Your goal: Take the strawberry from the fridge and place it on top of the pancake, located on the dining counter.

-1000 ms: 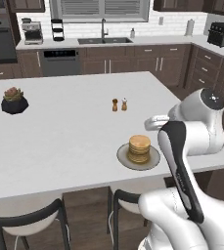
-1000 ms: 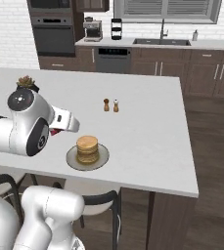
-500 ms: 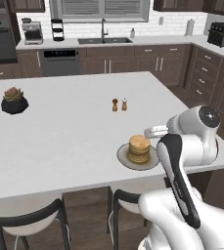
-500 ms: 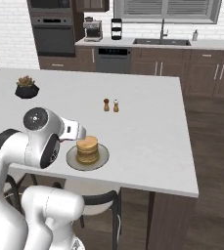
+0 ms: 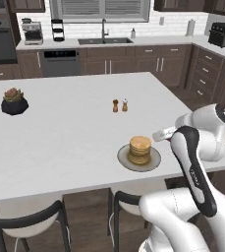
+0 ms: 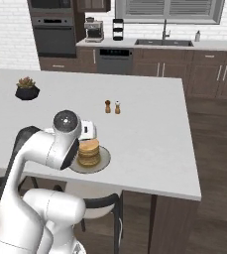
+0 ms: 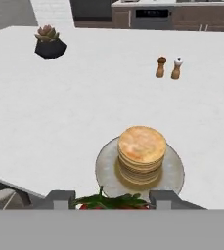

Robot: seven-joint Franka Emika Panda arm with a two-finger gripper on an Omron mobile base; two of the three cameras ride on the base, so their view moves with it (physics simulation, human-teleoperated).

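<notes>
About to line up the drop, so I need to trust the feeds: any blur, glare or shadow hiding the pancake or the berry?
Hand view: pancake sharp, evenly lit; strawberry cropped by the bottom edge between the gripper tips. Both base views: soft, no glare.

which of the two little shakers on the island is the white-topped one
The salt shaker, the right-hand one of the pair in the hand view; its neighbour, the pepper shaker, is brown all over.

We see the pancake (image 7: 142, 155) stack on its grey plate (image 7: 174, 178) at lower centre of the frame, on the white counter (image 7: 59, 112). At the bottom edge, the gripper (image 7: 114, 201) holds the strawberry (image 7: 114, 202), green leaves showing between its fingertips (image 7: 59, 199). Two small shakers (image 7: 168, 67) stand upper right; a potted plant (image 7: 49, 43) sits upper left.
</notes>
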